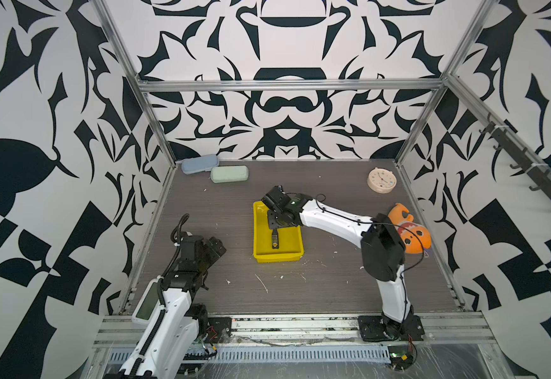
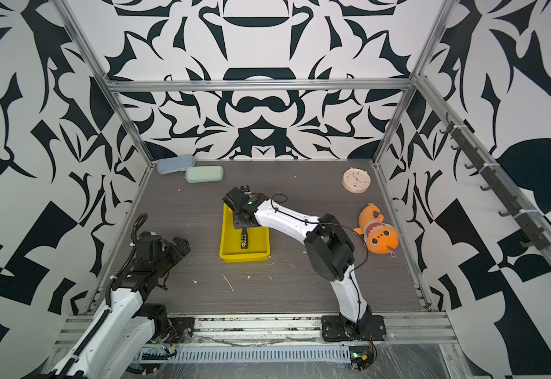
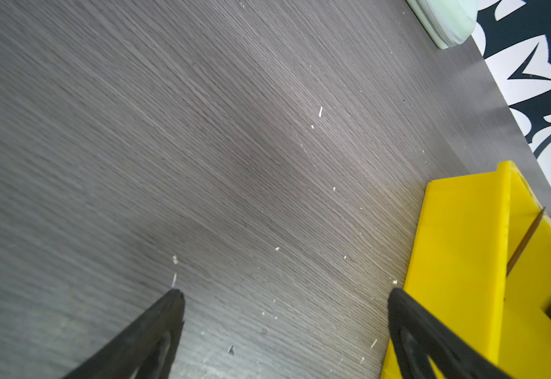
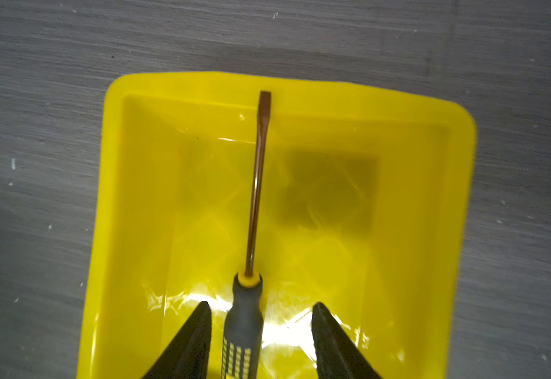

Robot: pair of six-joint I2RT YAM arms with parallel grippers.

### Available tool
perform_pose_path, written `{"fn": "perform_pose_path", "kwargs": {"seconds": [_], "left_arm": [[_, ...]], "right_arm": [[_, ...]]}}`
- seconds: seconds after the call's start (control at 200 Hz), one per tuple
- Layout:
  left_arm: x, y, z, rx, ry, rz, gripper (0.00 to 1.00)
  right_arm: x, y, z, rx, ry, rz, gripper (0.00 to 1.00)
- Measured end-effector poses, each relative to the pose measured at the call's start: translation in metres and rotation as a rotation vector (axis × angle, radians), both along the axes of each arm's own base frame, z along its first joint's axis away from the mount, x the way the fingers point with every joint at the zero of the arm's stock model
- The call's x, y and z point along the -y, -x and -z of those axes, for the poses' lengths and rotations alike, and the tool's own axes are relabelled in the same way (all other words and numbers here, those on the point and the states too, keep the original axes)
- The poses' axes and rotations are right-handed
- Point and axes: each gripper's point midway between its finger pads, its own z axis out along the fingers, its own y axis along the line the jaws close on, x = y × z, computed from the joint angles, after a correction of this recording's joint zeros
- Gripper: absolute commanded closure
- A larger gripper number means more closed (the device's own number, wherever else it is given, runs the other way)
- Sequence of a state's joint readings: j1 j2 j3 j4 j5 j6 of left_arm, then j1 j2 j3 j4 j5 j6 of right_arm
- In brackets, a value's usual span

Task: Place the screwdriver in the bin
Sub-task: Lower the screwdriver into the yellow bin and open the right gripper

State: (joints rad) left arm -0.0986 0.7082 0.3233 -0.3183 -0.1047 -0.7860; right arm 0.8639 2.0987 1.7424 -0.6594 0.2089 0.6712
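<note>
Clearly, slim yellow-dotted screwdriver (image 4: 243, 311) lies in bin (image 4: 113, 164).

A robotics lab test cell, seen from above. Aluminium framing (image 1: 287, 86) boxes in a grey wood-grain surface (image 1: 300, 288). The walls (image 1: 287, 39) are covered in a bold black-and-white abstract pattern. Two white-and-black robot arms, left arm (image 1: 169, 315) and right arm (image 1: 330, 220), are bolted to a metal rail (image 1: 300, 324) along the lower edge of the frame, above a slotted cable duct (image 1: 287, 354).
</note>
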Motion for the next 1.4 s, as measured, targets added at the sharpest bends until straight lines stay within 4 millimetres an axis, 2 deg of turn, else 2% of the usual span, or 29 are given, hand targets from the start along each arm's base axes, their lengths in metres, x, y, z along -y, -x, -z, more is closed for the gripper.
{"fn": "perform_pose_path", "kwargs": {"seconds": [0.09,0.205,0.375,0.38,0.435,0.505,0.675,0.79,1.065,1.1,1.215,1.305,1.355,1.4], "left_arm": [[0.0,0.0,0.0,0.0,0.0,0.0,0.01],[0.0,0.0,0.0,0.0,0.0,0.0,0.01],[0.0,0.0,0.0,0.0,0.0,0.0,0.01],[0.0,0.0,0.0,0.0,0.0,0.0,0.01],[0.0,0.0,0.0,0.001,0.0,0.0,0.01],[0.0,0.0,0.0,0.001,0.0,0.0,0.01],[0.0,0.0,0.0,0.001,0.0,0.001,0.01],[0.0,0.0,0.0,0.001,0.0,0.0,0.01],[0.0,0.0,0.0,0.001,0.0,0.0,0.01],[0.0,0.0,0.0,0.001,0.0,0.0,0.01],[0.0,0.0,0.0,0.001,0.0,0.001,0.01],[0.0,0.0,0.0,0.001,0.0,0.001,0.01],[0.0,0.0,0.0,0.001,0.0,0.001,0.01],[0.0,0.0,0.0,0.001,0.001,0.001,0.01]], "right_arm": [[-0.004,-0.008,0.018,-0.012,0.035,0.009,0.49],[0.001,-0.014,0.035,-0.026,0.082,0.033,0.67],[0.012,-0.013,0.045,-0.047,0.12,0.071,0.72],[0.012,-0.013,0.044,-0.047,0.12,0.072,0.76],[0.014,-0.012,0.042,-0.044,0.116,0.076,0.84],[0.019,-0.008,0.039,-0.046,0.106,0.101,1.0],[0.027,0.0,0.022,-0.038,0.066,0.126,1.0],[0.027,0.005,0.018,-0.045,0.047,0.134,1.0],[0.022,0.02,0.033,-0.089,0.019,0.144,1.0],[0.021,0.022,0.035,-0.094,0.018,0.144,0.97],[0.018,0.022,0.038,-0.1,0.007,0.144,0.78],[0.018,0.023,0.039,-0.105,0.004,0.146,0.56],[0.018,0.022,0.038,-0.1,0.012,0.134,0.38],[0.018,0.022,0.037,-0.099,0.01,0.136,0.3]]}}
